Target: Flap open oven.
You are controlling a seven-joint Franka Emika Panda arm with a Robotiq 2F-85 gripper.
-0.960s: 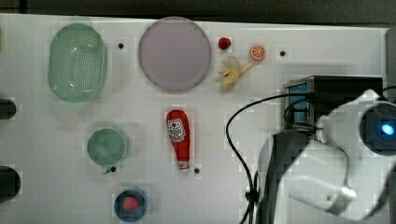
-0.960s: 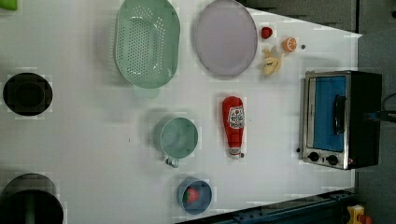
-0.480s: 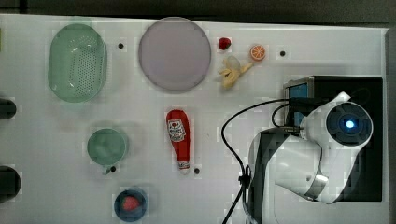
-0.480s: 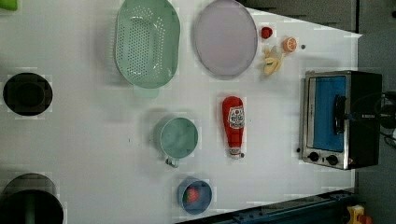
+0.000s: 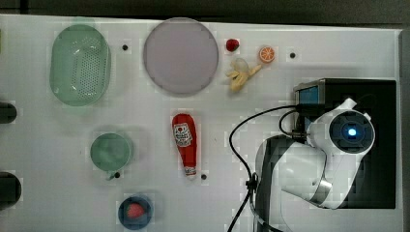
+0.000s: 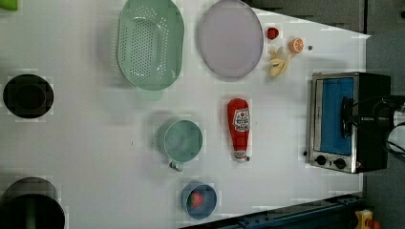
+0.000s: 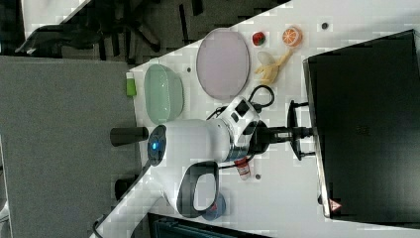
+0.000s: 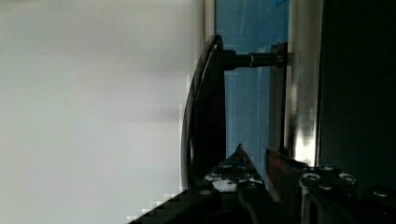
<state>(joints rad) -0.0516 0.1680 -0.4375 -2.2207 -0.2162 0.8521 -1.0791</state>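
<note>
Oven (image 6: 347,121) stands at the tabletop's (image 6: 95,133) edge in the left view's right, door closed. Gripper (image 7: 297,132) fingers sit behind the handle (image 8: 205,107) (positioned, presumably, for pulling the door open).

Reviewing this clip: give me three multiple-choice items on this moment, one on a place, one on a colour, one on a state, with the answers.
1. In the left view, where is the ketchup bottle?
A. Inside the colander
B. Lying on the table between the green cup and the oven
C. On the purple plate

2. What colour is the oven door's pane?
A. Blue
B. Red
C. Yellow

3. How does the oven door stand?
A. Flapped fully down
B. Taken off
C. Closed

Answers:
1 B, the bottle lies flat on the white table, the cup on the left view's left and the oven on its right.
2 A, the pane looks blue behind the black handle.
3 C, the door sits flush in the silver frame, with the end effector at the handle.
</note>
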